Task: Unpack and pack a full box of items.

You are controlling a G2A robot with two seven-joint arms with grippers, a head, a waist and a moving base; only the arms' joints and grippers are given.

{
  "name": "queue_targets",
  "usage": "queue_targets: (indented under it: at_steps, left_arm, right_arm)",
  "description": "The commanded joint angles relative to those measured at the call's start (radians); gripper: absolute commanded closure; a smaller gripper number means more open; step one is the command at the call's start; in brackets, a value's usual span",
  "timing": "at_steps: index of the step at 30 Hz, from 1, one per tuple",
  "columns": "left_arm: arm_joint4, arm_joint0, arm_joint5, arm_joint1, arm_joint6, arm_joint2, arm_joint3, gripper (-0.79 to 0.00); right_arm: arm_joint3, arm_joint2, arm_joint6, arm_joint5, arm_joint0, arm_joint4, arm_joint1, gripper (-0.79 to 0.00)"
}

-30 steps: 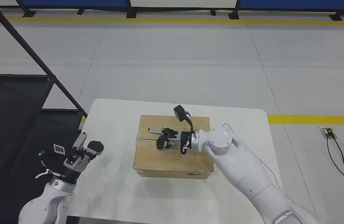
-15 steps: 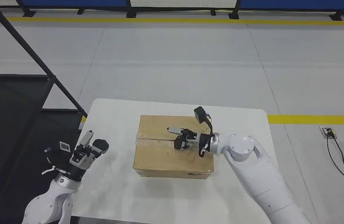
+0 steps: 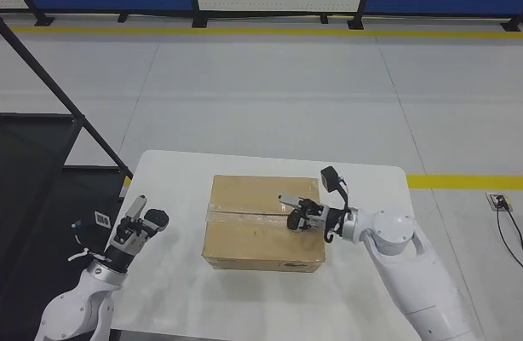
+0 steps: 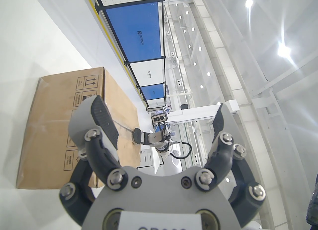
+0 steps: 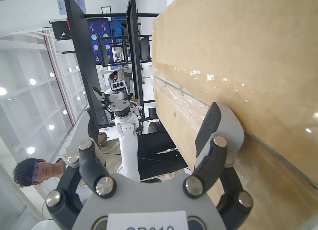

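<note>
A closed cardboard box [image 3: 263, 223] stands in the middle of the white table, its top seam [image 5: 178, 91] sealed with clear tape. My right gripper [image 3: 290, 211] lies on the box top near its right end, open, with one finger [image 5: 211, 126] resting on the taped seam. My left gripper [image 3: 140, 223] is raised over the table's left side, apart from the box [image 4: 62, 126] and tilted upward. It is open [image 4: 161, 116] with nothing between its pads.
Bare white table [image 3: 364, 183] surrounds the box on all sides. A black metal frame [image 3: 48, 85] and a dark panel stand just off the table's left edge. A yellow floor line [image 3: 466, 181] runs behind the right side.
My right gripper has slid along the taped seam from the box's left part toward its right end. The left gripper has shifted slightly toward the box.
</note>
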Motion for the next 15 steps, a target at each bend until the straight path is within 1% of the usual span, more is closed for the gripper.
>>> queue_targets:
  at_steps: [1, 4, 7, 12, 15]
  left_arm:
    - [0.004, -0.004, 0.003, 0.0, 0.001, 0.005, -0.001, -0.785]
    - [0.01, -0.011, 0.008, 0.001, 0.0, 0.013, 0.0, -0.785]
    - [0.014, -0.019, 0.013, 0.002, -0.001, 0.02, 0.001, -0.785]
    - [0.018, -0.03, 0.018, 0.004, -0.002, 0.029, 0.003, -0.785]
    - [0.019, -0.034, 0.018, 0.005, -0.002, 0.032, 0.006, -0.785]
  right_arm:
    - [-0.014, 0.011, 0.008, 0.01, -0.011, -0.009, 0.006, -0.785]
    - [-0.039, 0.031, 0.017, 0.021, -0.031, -0.021, 0.015, -0.785]
    - [-0.066, 0.054, -0.001, 0.034, -0.053, -0.038, 0.023, -0.785]
    - [-0.104, 0.09, -0.002, 0.047, -0.085, -0.034, 0.035, -0.785]
    - [-0.117, 0.091, 0.0, 0.045, -0.092, -0.029, 0.038, -0.785]
